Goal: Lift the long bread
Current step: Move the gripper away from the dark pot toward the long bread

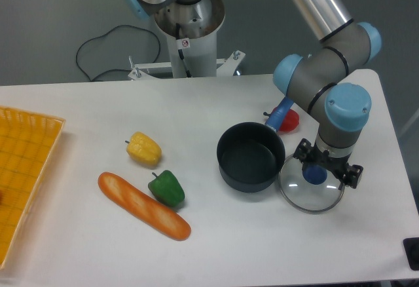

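The long bread (144,206) is an orange-brown baguette with pale slashes. It lies diagonally on the white table at the front left, untouched. My gripper (322,169) hangs far to its right, pointing down over a glass lid (312,194) with a blue knob. The fingers show below the wrist, spread open. Nothing shows as lifted.
A green pepper (167,189) touches the bread's far side, with a yellow pepper (144,149) behind it. A dark pot (251,157) with a blue handle (280,113) stands mid-table beside a red object (290,121). A yellow basket (19,182) lines the left edge.
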Controlling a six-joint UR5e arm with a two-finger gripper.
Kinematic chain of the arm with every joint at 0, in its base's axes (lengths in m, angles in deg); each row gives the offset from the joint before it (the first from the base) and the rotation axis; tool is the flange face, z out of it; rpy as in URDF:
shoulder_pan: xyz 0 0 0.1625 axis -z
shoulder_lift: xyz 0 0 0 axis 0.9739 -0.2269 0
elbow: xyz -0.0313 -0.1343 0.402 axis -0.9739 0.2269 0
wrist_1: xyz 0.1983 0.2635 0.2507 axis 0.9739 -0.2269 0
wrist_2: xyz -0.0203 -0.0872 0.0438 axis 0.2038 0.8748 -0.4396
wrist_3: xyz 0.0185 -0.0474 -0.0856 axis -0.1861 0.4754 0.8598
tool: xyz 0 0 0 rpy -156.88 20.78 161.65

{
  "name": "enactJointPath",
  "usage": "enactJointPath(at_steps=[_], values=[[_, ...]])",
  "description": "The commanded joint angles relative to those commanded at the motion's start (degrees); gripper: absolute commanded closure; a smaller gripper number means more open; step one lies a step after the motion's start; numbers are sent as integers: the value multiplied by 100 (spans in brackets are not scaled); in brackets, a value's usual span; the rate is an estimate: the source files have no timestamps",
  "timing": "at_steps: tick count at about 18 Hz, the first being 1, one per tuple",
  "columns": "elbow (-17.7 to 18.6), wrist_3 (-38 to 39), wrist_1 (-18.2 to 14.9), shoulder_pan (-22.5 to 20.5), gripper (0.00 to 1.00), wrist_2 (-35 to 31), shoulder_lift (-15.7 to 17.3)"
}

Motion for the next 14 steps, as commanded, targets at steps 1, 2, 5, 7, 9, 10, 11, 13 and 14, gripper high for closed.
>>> enactJointPath(at_steps=[1, 2, 5, 7, 9, 10, 11, 13, 14], values=[[-9, -44, 0, 17, 0, 9, 18], [-52, -27, -9, 61, 0, 96, 35], [-18, 26, -18, 228, 0, 176, 158], [140, 79, 0, 439, 0, 149, 316], [89, 594, -9, 606, 0, 176, 352], [105, 911, -9, 720, 0, 141, 334], [123, 949, 0, 782, 0, 115, 326], [123, 993, -17, 800, 0, -43, 352], [132, 1002, -26, 817, 0, -70, 361]])
